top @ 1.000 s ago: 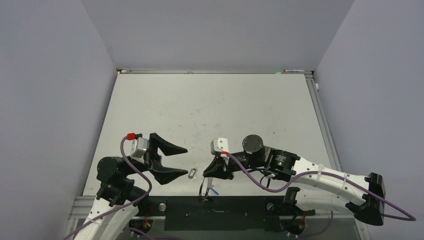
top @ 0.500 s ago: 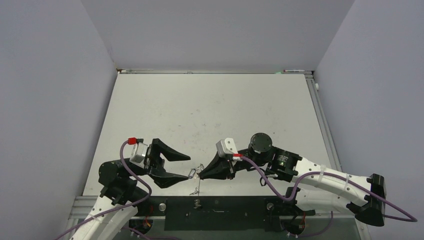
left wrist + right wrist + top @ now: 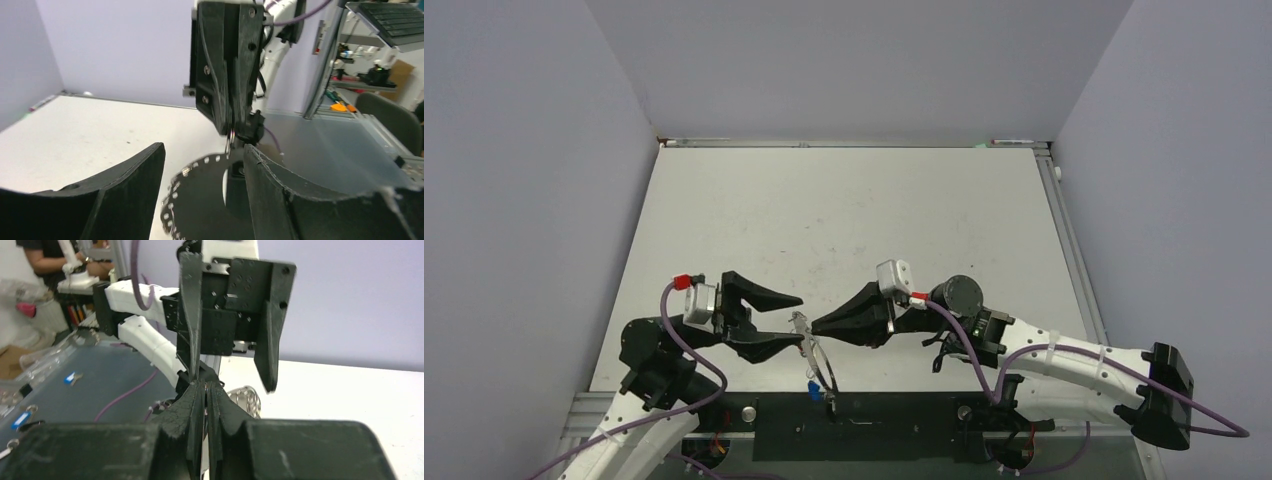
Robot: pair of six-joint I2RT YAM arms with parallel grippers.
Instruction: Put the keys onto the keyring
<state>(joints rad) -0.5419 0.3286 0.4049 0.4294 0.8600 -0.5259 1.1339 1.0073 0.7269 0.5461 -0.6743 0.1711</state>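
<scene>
— At the near edge of the table (image 3: 854, 210), a little left of its middle, what is there?
— Both tools, tip to tip. The left tool (image 3: 802, 319) has its fingers spread fairly wide and grips nothing. The right tool (image 3: 817, 325) points straight into that gap, its fingers pressed together.
— And the keyring?
— The keyring (image 3: 821, 362) hangs from the right tool's pinched tip as a thin loop over the table's near edge. Its blue tag (image 3: 810, 390) dangles at the bottom.
— The keys?
— I cannot tell them apart from the small silvery bits at the top of the ring, between the left fingertips.
— Does anything stand in the way?
— A black plate (image 3: 864, 412) with bolts runs along the near edge, right under the hanging ring. Purple cables (image 3: 686, 345) loop off both wrists, but they stay behind the fingers.
— What about the surface?
— It is white and faintly scuffed, with a metal rail (image 3: 1069, 240) along its right edge.
— And the room?
— Plain pale lilac walls (image 3: 844, 60) close in the far, left and right sides. The wrist views look past the near edge to a chair (image 3: 387, 112), a keyboard (image 3: 395, 17) and a person (image 3: 35, 252) among workshop clutter.
</scene>
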